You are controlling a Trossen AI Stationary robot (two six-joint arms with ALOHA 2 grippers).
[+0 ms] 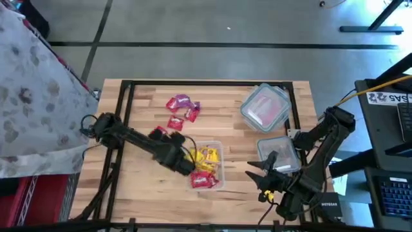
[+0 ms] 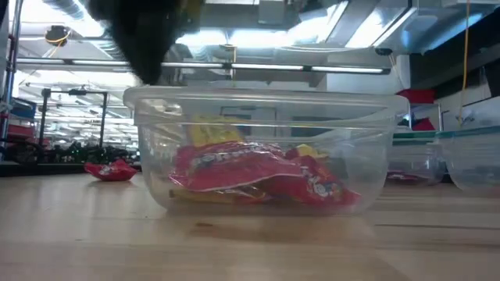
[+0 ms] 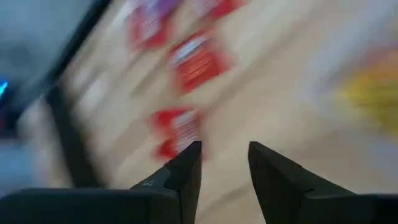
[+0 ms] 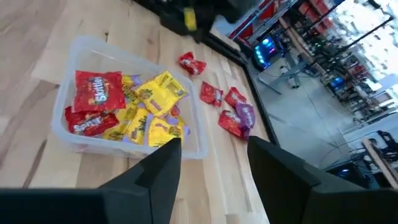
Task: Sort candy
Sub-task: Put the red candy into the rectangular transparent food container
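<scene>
candy [image 1: 205, 169] mostly in the clear tub [image 1: 217, 147] at table centre-front: red and yellow packets piled inside. loose red and purple packets [image 1: 181, 108] lie on the wood behind it, toward the far-left side. left gripper [image 1: 187, 164] sits at the tub's left edge, fingers narrowly apart, nothing between them, red packets just ahead. right gripper [image 1: 257, 173] waits right of the tub, fingers apart, empty, well off the candy.

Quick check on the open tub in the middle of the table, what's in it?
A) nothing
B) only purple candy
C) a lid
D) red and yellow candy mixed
D: the tub holds red packets and yellow packets together, as the right wrist view shows.
</scene>
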